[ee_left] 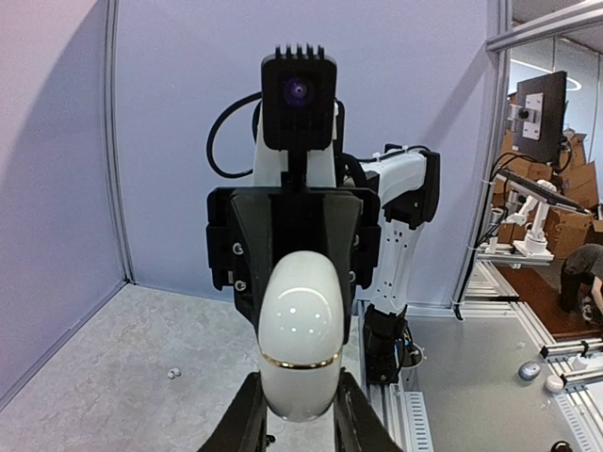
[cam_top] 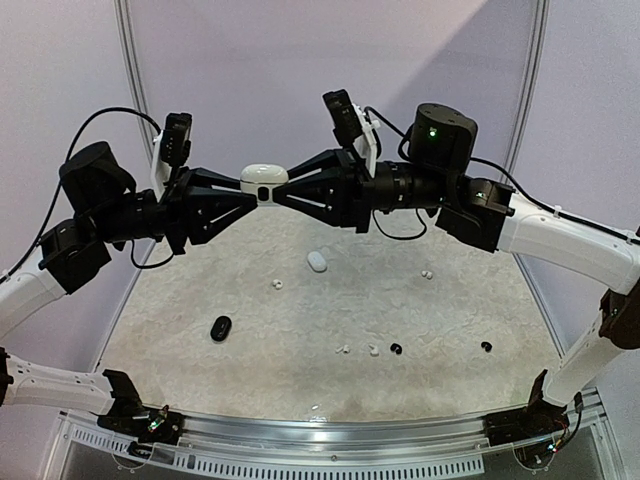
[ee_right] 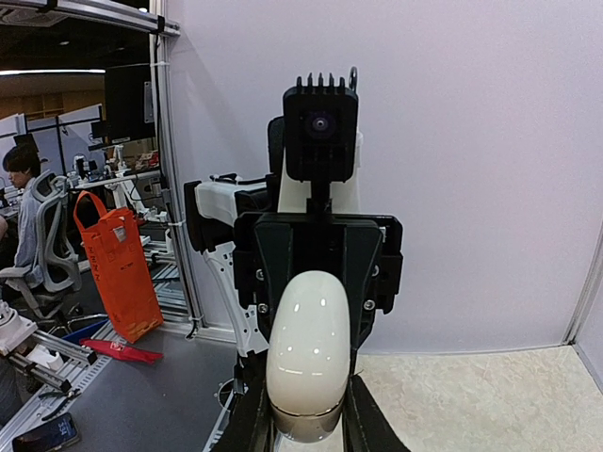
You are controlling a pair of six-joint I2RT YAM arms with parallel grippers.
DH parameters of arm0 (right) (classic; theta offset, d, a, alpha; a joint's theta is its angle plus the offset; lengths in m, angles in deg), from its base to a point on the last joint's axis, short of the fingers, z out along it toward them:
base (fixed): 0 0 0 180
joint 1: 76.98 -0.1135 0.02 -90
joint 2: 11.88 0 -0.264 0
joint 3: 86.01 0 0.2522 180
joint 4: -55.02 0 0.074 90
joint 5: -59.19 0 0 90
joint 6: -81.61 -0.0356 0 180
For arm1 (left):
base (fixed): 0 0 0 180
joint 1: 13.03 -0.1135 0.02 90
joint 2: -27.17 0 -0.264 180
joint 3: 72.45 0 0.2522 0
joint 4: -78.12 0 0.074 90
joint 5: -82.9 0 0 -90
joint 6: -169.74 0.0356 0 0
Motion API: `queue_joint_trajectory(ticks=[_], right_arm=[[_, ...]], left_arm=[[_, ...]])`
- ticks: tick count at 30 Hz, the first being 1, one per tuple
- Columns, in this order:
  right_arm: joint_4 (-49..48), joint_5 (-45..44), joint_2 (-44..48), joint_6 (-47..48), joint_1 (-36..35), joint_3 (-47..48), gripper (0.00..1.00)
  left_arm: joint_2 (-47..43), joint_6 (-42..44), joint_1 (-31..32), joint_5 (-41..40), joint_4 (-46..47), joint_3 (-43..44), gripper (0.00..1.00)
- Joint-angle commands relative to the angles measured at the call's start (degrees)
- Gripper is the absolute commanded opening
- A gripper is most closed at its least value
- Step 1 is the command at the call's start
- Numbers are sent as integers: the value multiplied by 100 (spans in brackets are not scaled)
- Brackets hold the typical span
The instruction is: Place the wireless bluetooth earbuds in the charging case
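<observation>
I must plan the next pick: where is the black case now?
In the top view, the black case lies on the left side of the table; its nearest neighbour is a white earbud farther back.

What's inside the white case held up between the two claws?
Can't tell. The white case looks shut, gripped by the left claw and right claw; its shell hides the interior.

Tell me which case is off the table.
The white case held in mid-air; the other white case and the black case rest on the table.
</observation>
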Motion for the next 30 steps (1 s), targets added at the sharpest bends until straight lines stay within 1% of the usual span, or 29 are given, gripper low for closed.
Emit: queue_joint_trajectory(ticks=[1, 5, 12, 14, 16, 17, 22, 26, 27, 28, 29, 30], right_arm=[[177, -191, -205, 11, -21, 199, 0], [130, -189, -207, 8, -18, 218, 0], [217, -214, -275, 88, -17, 285, 0], [253, -248, -286, 110, -17, 289, 0], [321, -278, -286, 138, -14, 311, 0], [349, -289, -290, 161, -17, 315, 0], [462, -332, -286, 201, -20, 316, 0], [543, -485, -285, 203, -23, 307, 0], [575, -600, -277, 191, -17, 307, 12], [618, -717, -263, 187, -18, 307, 28], [643, -819, -248, 193, -18, 299, 41], [651, -904, -203, 211, -18, 286, 50]], left_arm=[[26, 81, 187, 166, 26, 57, 24], [37, 83, 246, 150, 26, 31, 23], [103, 101, 304, 139, 44, 123, 28], [111, 103, 313, 131, 25, 126, 31], [112, 93, 313, 131, 29, 125, 31], [112, 94, 320, 131, 37, 126, 27], [99, 103, 322, 87, 24, 126, 1], [46, 126, 322, 45, 11, 88, 0], [30, 152, 322, 24, 7, 64, 0], [6, 200, 322, -1, 4, 40, 0], [-20, 316, 322, -23, -16, 10, 0], [-38, 424, 322, -31, -38, -15, 0]])
